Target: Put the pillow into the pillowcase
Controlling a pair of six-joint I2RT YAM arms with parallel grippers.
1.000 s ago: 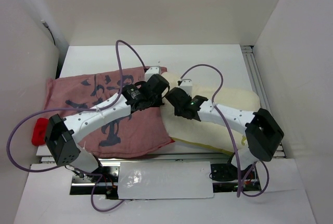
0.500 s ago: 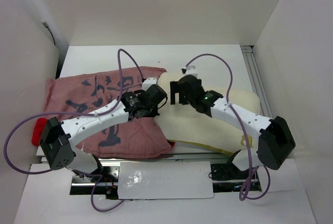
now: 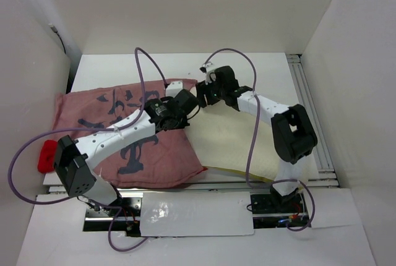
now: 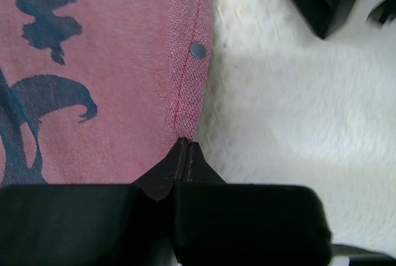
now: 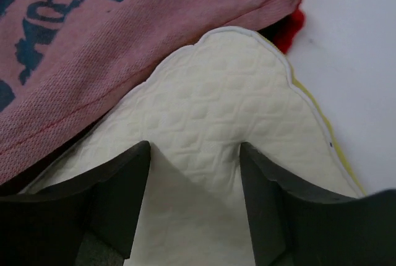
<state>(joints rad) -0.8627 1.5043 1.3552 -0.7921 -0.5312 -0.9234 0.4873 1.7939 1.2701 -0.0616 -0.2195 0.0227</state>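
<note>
**Jaws.** My left jaws are closed. In the left wrist view the stitched hem of the pillowcase [image 3: 111,124] runs straight into their tips, so I judge that they pinch it. My right jaws stand wide open and grip nothing, one finger on each side of the far left corner of the pillow [image 3: 241,145].

**Location.** The pillowcase lies flat on the left of the counter [image 3: 185,68], faded side up. The pillow lies on the right and touches it. In the right wrist view the hem lies beside the pillow's left margin, with a dark gap beneath, so that edge appears to be just outside the mouth.

**Handling.** The pillow looks light, soft and quilted, and I expect it to fold and sag rather than slide as one piece. I would take it at the piped corner or along the edge, where the padding is thin. The pillowcase is limp woven cloth and should be held at the hem near the snap stud [image 4: 198,50].

**Surface and room.** The counter is smooth and white, and cloth should slide on it easily. White walls [image 3: 185,6] enclose it closely on three sides. A metal rail [image 3: 306,111] runs along the right. Both arms crowd the middle.
</note>
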